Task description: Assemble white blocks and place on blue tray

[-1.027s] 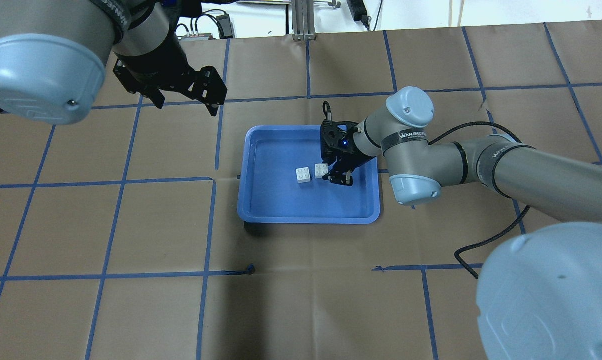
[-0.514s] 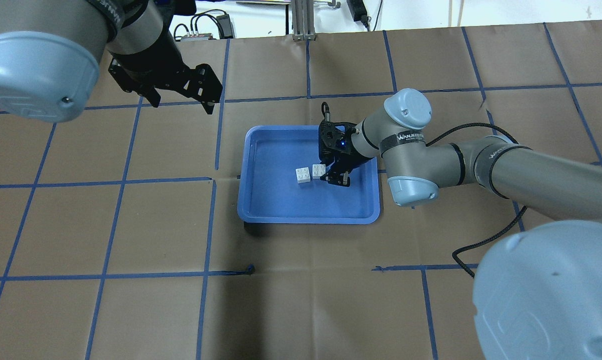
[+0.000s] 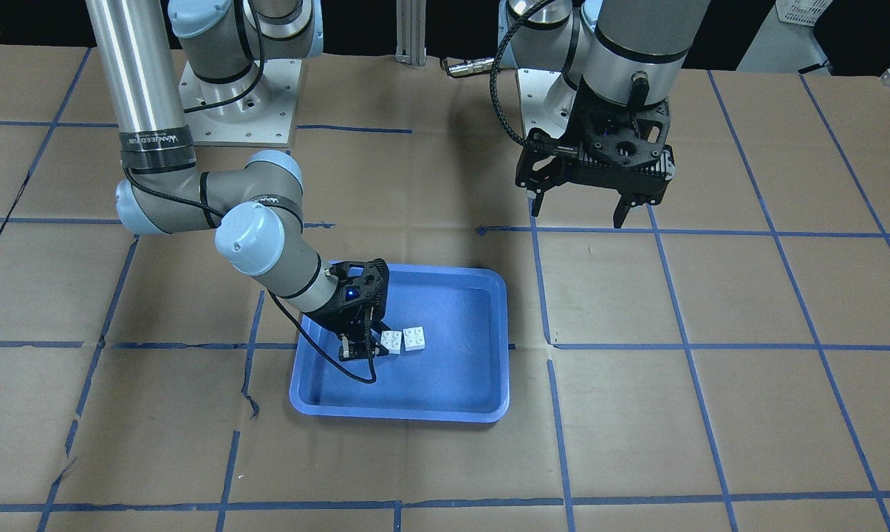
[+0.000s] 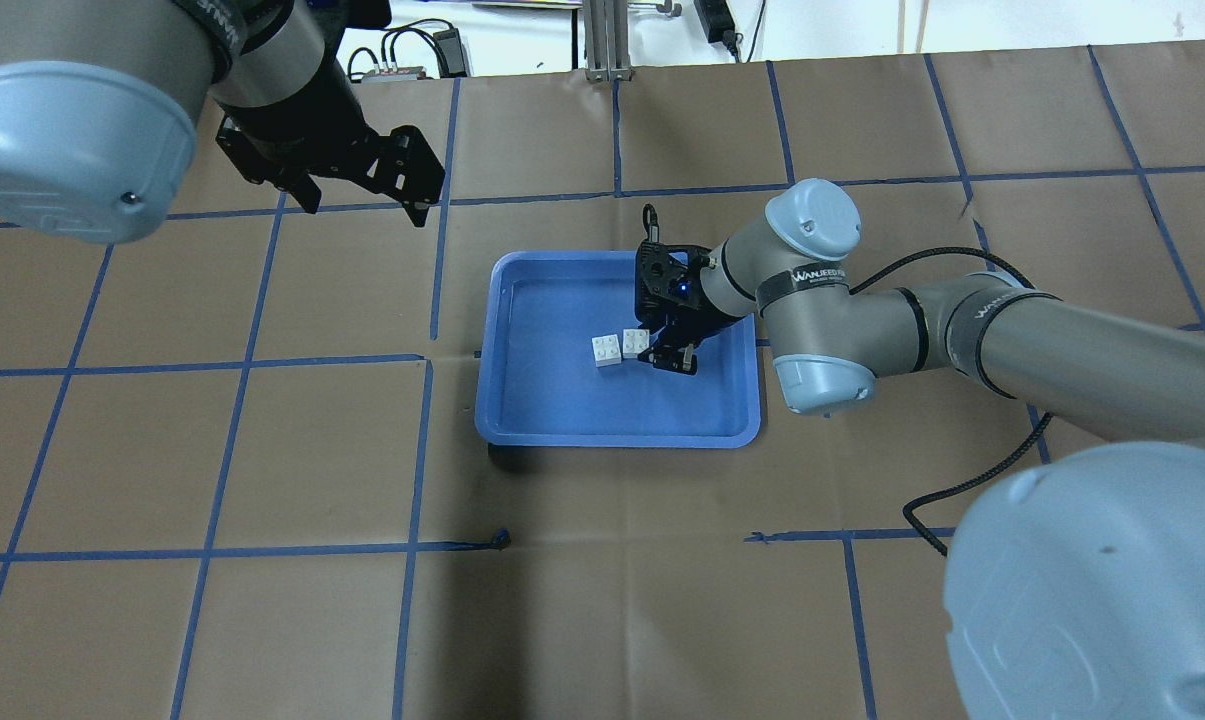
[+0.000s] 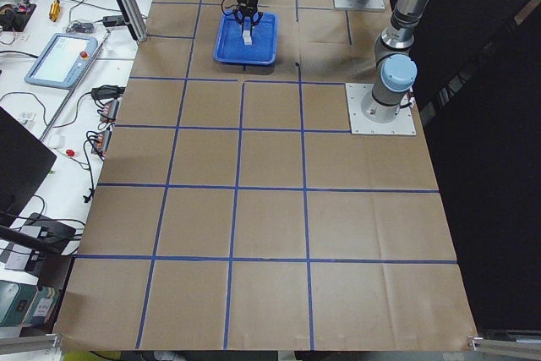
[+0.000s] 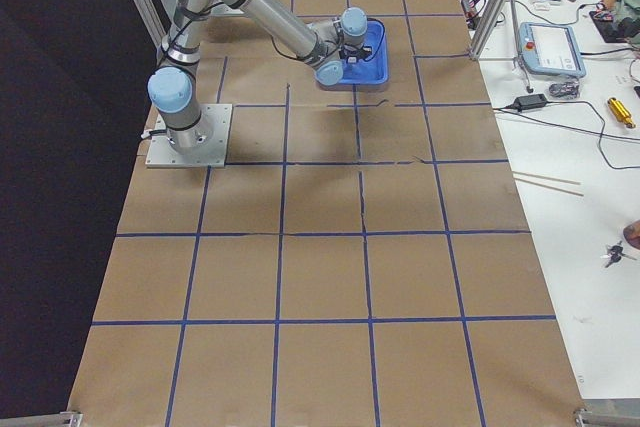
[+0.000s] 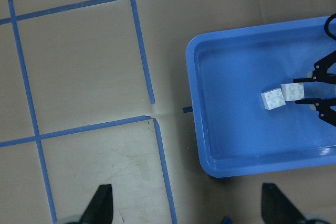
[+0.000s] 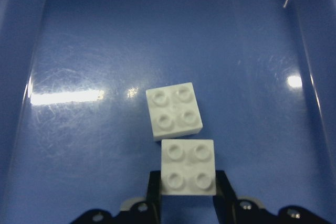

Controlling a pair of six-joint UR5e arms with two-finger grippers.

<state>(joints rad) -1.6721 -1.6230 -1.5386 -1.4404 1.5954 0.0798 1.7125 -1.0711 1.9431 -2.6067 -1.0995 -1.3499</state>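
The blue tray [image 4: 612, 437] lies mid-table, also in the front view [image 3: 400, 414]. Two white blocks sit inside it. One white block [image 4: 607, 350] lies free on the tray floor [image 8: 173, 110]. My right gripper [image 4: 659, 352] is low in the tray, shut on the other white block [image 4: 637, 341], its fingers [image 8: 155, 191] flanking this held block [image 8: 188, 167]. The held block's corner is right against the free one. My left gripper [image 4: 367, 210] is open and empty, high above the table to the tray's far left [image 3: 577, 213].
Brown paper with a blue tape grid covers the table [image 4: 262, 450]. The right arm's black cable [image 4: 972, 480] loops over the table right of the tray. The left wrist view shows the tray's rim [image 7: 199, 129] and both blocks.
My right gripper has carried its block slightly left, up to the free block. My left gripper has shifted a little left.
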